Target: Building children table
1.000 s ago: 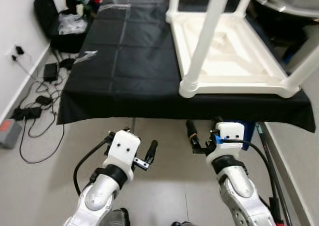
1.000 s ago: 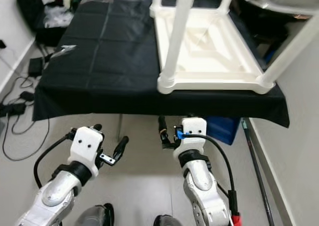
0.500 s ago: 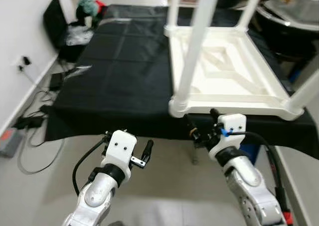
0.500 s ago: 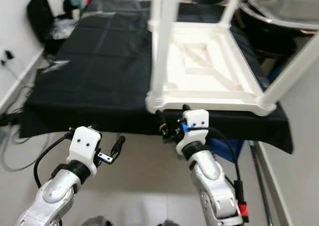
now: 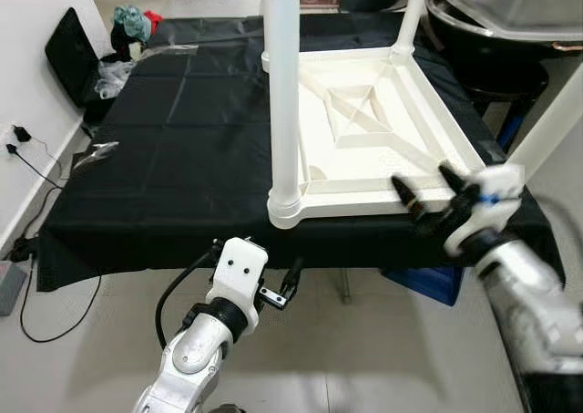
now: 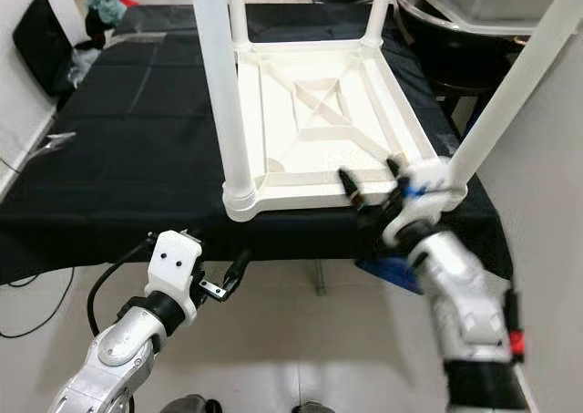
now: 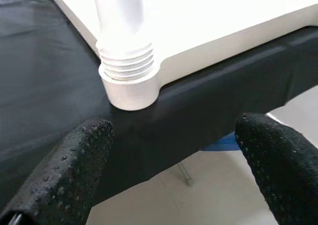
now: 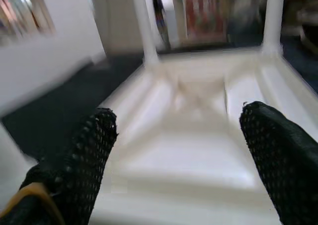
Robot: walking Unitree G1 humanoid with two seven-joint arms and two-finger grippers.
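A white children's table [image 5: 364, 135] lies upside down on a black-clothed table [image 5: 182, 149], its legs pointing up. The near-left leg [image 5: 282, 85] stands in its threaded corner socket [image 7: 128, 71]. My right gripper [image 5: 428, 187] is raised and open just in front of the white table's near edge, toward its right corner. In the right wrist view its fingers [image 8: 84, 155] frame the ribbed underside [image 8: 184, 150], blurred. My left gripper [image 5: 264, 267] hangs open below the cloth's front edge, under the near-left corner. Nothing sits between its fingers [image 7: 69, 170].
A plastic wrapper [image 5: 96, 153] lies on the cloth at the left. A black bag and clothes [image 5: 77, 44] sit at the far left, with cables [image 5: 18, 139] by the wall. A blue box [image 5: 428, 281] is under the table. A dark tub [image 5: 492, 39] stands at the right.
The camera has shifted and the table looks nearer. My right gripper rose from below the cloth's edge to the white table's near edge. The left gripper stays low.
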